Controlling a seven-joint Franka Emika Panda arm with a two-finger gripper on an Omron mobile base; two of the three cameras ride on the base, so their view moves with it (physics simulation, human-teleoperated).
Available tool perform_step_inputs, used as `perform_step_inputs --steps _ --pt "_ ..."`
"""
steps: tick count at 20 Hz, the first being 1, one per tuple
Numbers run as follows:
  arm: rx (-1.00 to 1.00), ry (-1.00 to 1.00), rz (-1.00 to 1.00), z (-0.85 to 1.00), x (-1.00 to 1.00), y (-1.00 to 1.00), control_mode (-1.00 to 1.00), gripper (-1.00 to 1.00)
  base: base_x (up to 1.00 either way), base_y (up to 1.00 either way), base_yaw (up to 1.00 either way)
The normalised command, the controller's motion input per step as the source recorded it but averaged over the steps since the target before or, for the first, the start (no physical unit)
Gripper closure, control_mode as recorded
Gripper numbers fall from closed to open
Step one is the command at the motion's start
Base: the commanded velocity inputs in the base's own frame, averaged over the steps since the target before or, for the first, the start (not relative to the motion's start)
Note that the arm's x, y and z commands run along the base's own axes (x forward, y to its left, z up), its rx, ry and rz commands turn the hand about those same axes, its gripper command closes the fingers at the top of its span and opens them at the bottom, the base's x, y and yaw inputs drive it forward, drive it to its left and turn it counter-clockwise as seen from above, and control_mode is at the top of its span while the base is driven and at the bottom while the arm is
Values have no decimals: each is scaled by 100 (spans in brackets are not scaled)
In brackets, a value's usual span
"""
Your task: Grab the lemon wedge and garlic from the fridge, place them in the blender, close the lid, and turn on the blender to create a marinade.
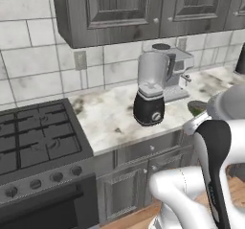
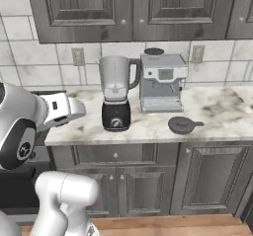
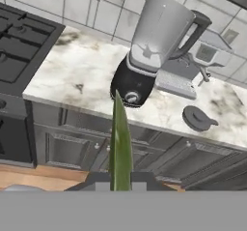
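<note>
Blender [image 2: 116, 94]: upright on the marble surface [image 2: 227, 114], black rounded base with a silver knob facing out, clear grey jar on top with its handle toward the coffee machine. The jar's mouth is uncovered.
Lid [image 2: 183, 125]: a dark round disc with a raised knob, lying flat on the surface, to the right of the blender and in front of the coffee machine (apart from both).
Coffee machine [image 2: 162, 82]: boxy and silver, standing just beside the blender on its handle side, back against the tiled wall.
Stove [image 1: 33, 137]: black gas hob to the left of the blender along the same run, with a row of knobs on its front edge.
Cabinets: dark grey wood doors above the tiles [image 1: 124, 7] and below the surface [image 2: 128, 180].
Fingers [image 3: 120, 184]: held close together at the bottom of the hand view, clamped on a thin yellow-green wedge-like piece [image 3: 120, 143] that stands up between them; I take it for the lemon wedge seen edge-on, though I cannot be sure.
Arm [image 1: 215, 142]: white with dark joints, raised in front of the lower cabinets, well short of the blender.
Hand view aim: looks down over the surface edge, the green piece's tip lining up with the blender's base.
</note>
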Motion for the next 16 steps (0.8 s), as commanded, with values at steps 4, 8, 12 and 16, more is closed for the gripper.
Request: perform_step_inputs --steps 4,8,12,16 --pt "0 0 0 0 0 0 100 100 56 -48 35" --pt "0 0 0 0 0 0 100 100 26 -64 35" --pt "0 0 0 0 0 0 100 100 20 -57 35" --pt "0 0 0 0 0 0 100 100 36 -23 32"
